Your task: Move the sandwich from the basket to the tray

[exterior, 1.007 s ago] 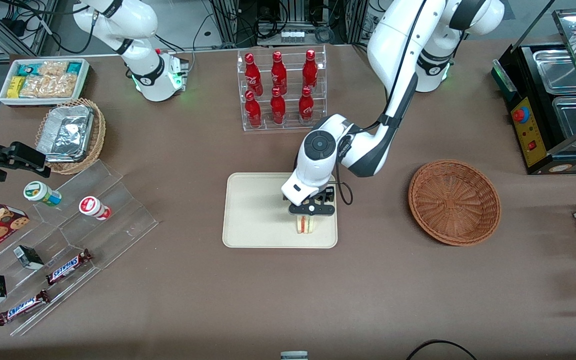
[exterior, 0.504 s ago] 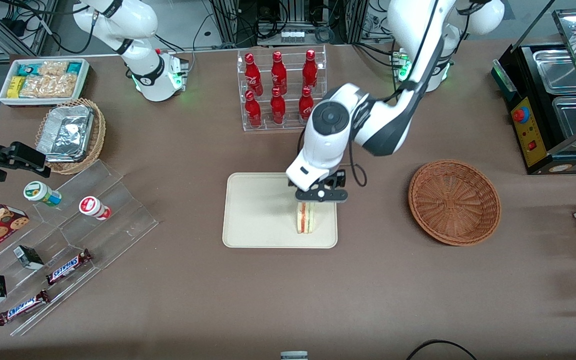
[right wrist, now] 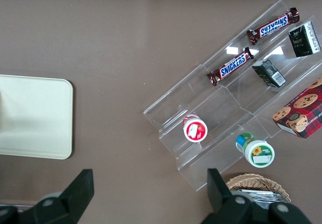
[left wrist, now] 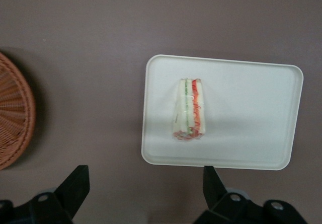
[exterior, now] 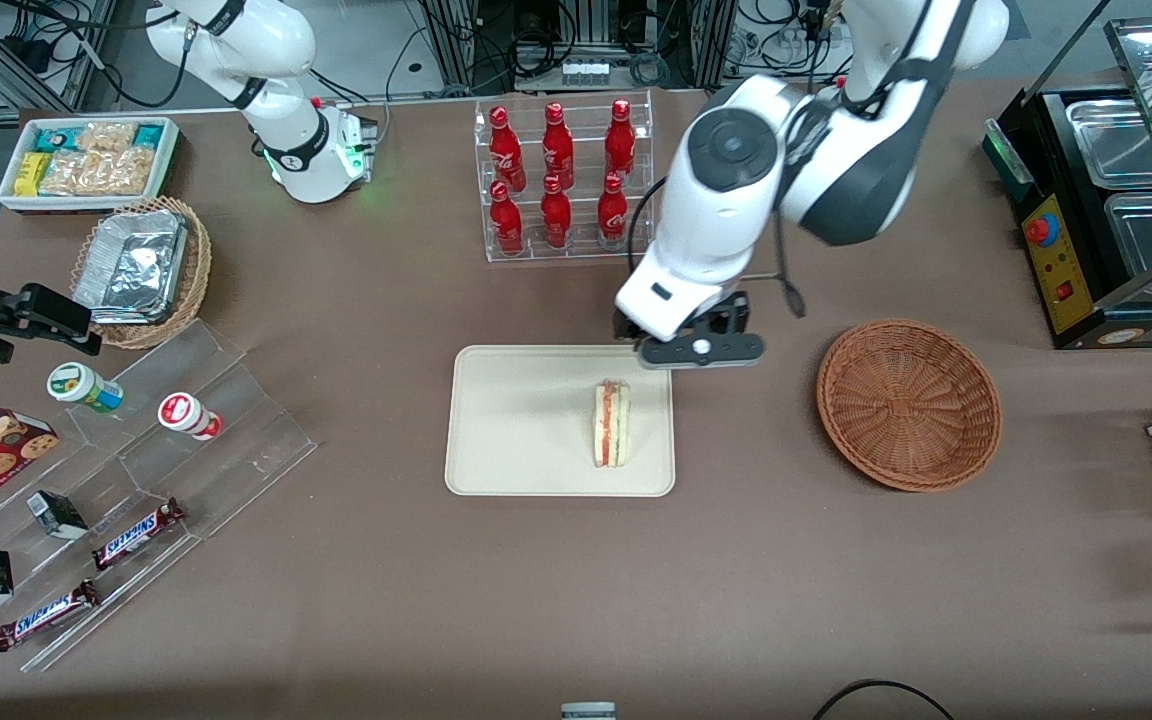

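The sandwich [exterior: 611, 424] stands on its edge on the cream tray [exterior: 516, 420], at the tray's end nearer the basket, with its red and green filling showing. Nothing holds it. The reddish-brown basket [exterior: 908, 404] sits empty beside the tray, toward the working arm's end of the table. My gripper [exterior: 701, 350] hangs open and empty, high above the tray's rim that lies farther from the front camera. In the left wrist view the gripper [left wrist: 145, 189] spreads wide over bare table, with the sandwich [left wrist: 188, 109], the tray [left wrist: 251, 113] and part of the basket [left wrist: 12, 113] below it.
A clear rack of red bottles [exterior: 564, 180] stands farther from the front camera than the tray. Toward the parked arm's end are an acrylic snack stand [exterior: 136, 480], a tan basket of foil containers [exterior: 141, 270] and a white snack bin [exterior: 86, 160]. A black appliance [exterior: 1106, 200] stands past the basket.
The gripper has left the sandwich on the tray, risen, and drawn away from the front camera and toward the basket. The sandwich now shows in full.
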You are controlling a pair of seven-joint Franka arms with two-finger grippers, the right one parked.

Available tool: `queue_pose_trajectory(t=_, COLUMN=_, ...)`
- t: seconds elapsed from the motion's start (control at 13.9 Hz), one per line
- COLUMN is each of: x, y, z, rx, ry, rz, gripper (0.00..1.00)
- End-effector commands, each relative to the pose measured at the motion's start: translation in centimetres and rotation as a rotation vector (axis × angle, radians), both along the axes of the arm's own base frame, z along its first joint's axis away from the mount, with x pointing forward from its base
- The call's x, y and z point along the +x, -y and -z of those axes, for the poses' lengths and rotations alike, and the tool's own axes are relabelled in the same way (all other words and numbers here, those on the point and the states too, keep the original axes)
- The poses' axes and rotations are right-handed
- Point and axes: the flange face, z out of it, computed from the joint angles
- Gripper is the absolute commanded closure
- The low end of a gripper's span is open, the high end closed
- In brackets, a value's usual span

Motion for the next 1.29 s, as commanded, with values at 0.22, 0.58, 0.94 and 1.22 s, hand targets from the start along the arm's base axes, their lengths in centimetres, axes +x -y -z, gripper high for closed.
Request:
queue_pose_trajectory(t=0.22, x=1.8, y=-10.4, z=-8.7, rx=0.000, ry=0.088, rz=-0.016, gripper=0.00)
queue_pose_trajectory(t=0.58, x=1.3, y=-22.3, z=-14.3, rx=-0.003, ry=0.064, rz=0.063, gripper=0.00)
queue_pose_trajectory(t=0.94, x=1.0, y=-26.5, z=-16.0, rx=-0.001, ry=0.070, rz=0.041, gripper=0.00)
queue_pose_trajectory(t=1.22, x=1.4, y=-29.9, z=-16.6, rx=-0.007, ry=0.061, rz=-0.018, gripper=0.00)
